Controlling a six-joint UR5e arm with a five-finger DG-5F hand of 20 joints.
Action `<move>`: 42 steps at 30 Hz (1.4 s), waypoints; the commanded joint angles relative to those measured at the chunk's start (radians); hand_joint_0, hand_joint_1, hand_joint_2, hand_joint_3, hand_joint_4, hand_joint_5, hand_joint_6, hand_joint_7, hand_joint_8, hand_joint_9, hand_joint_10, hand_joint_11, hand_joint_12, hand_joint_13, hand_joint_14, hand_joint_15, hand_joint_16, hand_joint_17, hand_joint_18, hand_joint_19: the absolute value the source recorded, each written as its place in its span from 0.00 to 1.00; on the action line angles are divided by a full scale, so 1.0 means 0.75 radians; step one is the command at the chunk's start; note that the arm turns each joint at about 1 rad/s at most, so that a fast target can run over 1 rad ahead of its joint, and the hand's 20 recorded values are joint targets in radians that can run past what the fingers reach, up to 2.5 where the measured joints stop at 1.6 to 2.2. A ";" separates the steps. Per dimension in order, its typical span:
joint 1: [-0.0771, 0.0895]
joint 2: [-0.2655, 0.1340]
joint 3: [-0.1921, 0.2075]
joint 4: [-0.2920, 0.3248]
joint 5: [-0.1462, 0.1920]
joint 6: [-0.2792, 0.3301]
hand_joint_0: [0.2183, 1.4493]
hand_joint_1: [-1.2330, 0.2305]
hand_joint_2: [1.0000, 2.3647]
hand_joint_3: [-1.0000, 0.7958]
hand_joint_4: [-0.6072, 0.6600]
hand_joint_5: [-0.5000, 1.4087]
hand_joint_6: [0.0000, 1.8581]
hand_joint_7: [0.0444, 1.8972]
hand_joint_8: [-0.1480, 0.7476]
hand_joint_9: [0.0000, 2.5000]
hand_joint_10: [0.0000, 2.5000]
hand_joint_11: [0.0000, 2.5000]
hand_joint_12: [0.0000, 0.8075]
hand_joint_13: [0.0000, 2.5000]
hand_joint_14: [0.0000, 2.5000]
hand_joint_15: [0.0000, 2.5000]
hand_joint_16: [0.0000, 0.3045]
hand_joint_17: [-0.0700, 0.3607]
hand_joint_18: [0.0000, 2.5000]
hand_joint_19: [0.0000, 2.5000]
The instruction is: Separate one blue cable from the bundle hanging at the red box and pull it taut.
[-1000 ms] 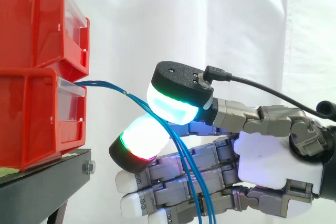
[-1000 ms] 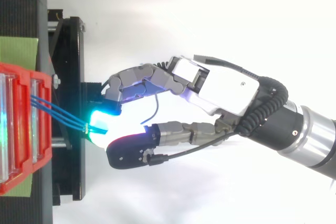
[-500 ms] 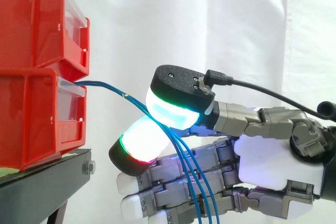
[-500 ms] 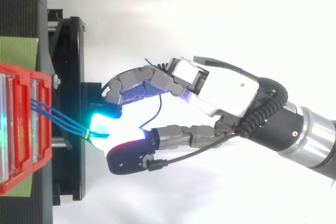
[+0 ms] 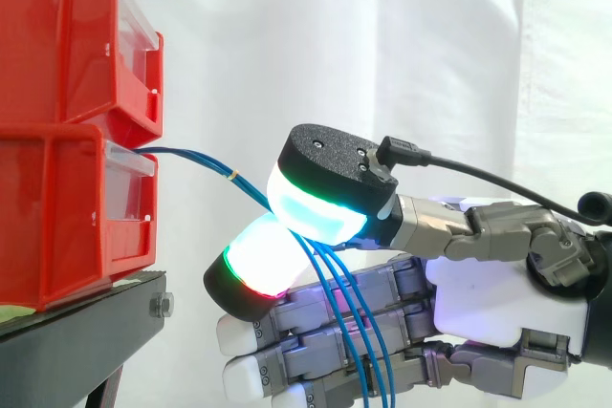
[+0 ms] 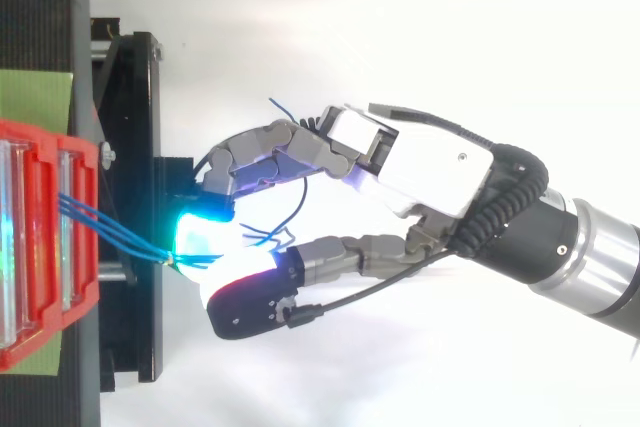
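Robot hand (image 5: 497, 308) up close: pinches the blue cables (image 5: 191, 155) between its glowing pads (image 5: 320, 212) near the red box (image 5: 57, 207), lets the strands droop past the palm, judges them light, limp, slippery, best taken singly there.

Level side, overhead, both seemingly close; shared hand (image 5: 497, 303)
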 commanded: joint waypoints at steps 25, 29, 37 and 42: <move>0.000 0.000 0.000 -0.037 -0.010 0.030 0.17 0.28 0.00 0.28 0.63 0.16 0.46 0.43 0.51 0.35 0.01 0.26 0.46 0.33 0.01 0.16 0.17 0.43 0.30 0.19; 0.002 0.000 0.006 -0.037 -0.008 0.028 0.18 0.36 0.00 0.28 0.63 0.16 0.45 0.44 0.52 0.36 0.01 0.25 0.46 0.33 0.01 0.16 0.17 0.43 0.29 0.20; 0.002 0.000 0.006 -0.049 -0.006 0.030 0.29 0.46 0.00 0.28 0.55 0.16 0.44 0.52 0.48 0.35 0.01 0.26 0.42 0.32 0.01 0.16 0.14 0.39 0.27 0.21; 0.004 0.000 0.006 -0.049 -0.008 0.030 0.33 0.42 0.00 0.28 0.53 0.16 0.46 0.51 0.48 0.35 0.01 0.26 0.41 0.32 0.01 0.16 0.14 0.38 0.27 0.21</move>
